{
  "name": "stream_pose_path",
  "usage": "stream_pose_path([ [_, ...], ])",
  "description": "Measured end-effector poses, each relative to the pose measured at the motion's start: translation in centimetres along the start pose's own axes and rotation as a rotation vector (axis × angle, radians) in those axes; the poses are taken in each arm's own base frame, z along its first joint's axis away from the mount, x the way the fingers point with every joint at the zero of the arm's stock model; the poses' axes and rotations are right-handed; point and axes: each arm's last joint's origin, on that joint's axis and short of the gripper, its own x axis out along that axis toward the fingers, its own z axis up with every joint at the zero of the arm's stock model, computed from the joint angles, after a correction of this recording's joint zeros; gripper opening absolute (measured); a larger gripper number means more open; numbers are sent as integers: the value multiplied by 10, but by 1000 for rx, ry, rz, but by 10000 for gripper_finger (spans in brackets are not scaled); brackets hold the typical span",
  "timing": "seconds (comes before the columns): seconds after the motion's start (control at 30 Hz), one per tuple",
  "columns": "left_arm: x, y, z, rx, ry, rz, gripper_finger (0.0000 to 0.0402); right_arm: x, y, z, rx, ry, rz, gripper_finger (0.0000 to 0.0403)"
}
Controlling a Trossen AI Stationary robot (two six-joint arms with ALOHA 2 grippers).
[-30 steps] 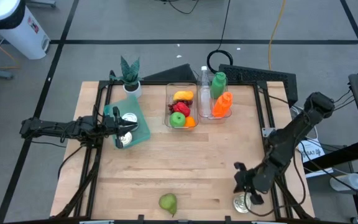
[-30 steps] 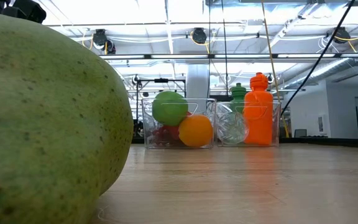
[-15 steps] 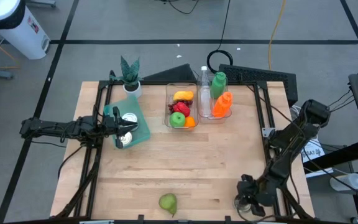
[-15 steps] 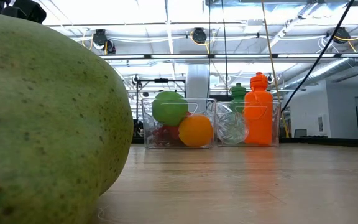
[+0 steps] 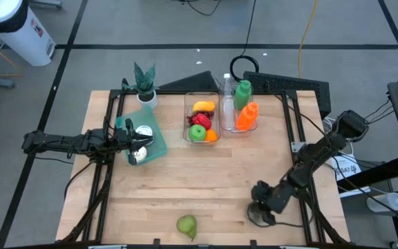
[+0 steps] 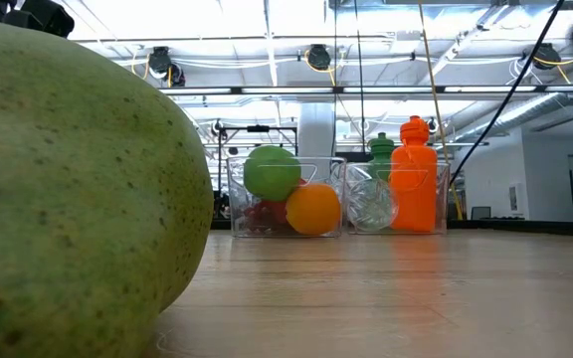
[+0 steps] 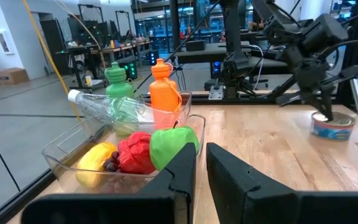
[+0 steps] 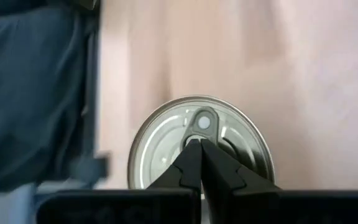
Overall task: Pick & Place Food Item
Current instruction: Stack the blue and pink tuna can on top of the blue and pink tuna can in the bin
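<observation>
Since the earlier frame, my right gripper (image 5: pixel 257 210) had swung inward over the can (image 8: pixel 201 144), fingers closed, holding its pull tab. Pear (image 5: pixel 186 225) sat at the table's (image 5: pixel 185 180) near edge; left gripper (image 5: pixel 142 143) slightly open, empty.

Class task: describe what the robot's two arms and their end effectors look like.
Both arms are dark, slim and jointed. The left end effector has two flat black fingers. The right end effector has dark fingers tapering to a point. The right arm has rounded black joint housings.
</observation>
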Motion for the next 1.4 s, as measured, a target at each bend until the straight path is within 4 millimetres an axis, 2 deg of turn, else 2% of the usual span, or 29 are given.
stream_pose_path([
  [0.27, 0, 0, 0, 0, -1, 0, 49, 5, -26, 38, -123, -188, -50, 0],
  [0.43, 0, 0, 0, 0, 0, 0, 49, 4, -49, 62, -107, -308, -130, 0],
  [0.6, 0, 0, 0, 0, 0, 0, 49, 1, -72, 78, -50, -342, -198, 0],
  [0.83, 0, 0, 0, 5, 0, 0, 49, -2, -87, 95, -106, -401, -188, 0],
  [0.97, 0, 0, 0, 5, -1, 0, 49, 5, -100, 104, -104, -417, -159, 0],
  [1.13, 0, 0, 0, 22, -1, 1, 49, 32, -119, 123, -95, -389, -146, 0],
  [1.3, 0, 0, 0, 23, 0, 1, 49, 54, -126, 154, -161, -372, -61, 0],
  [1.4, 0, 0, 0, 24, 4, 1, 49, 53, -124, 176, -205, -379, -6, 0],
])
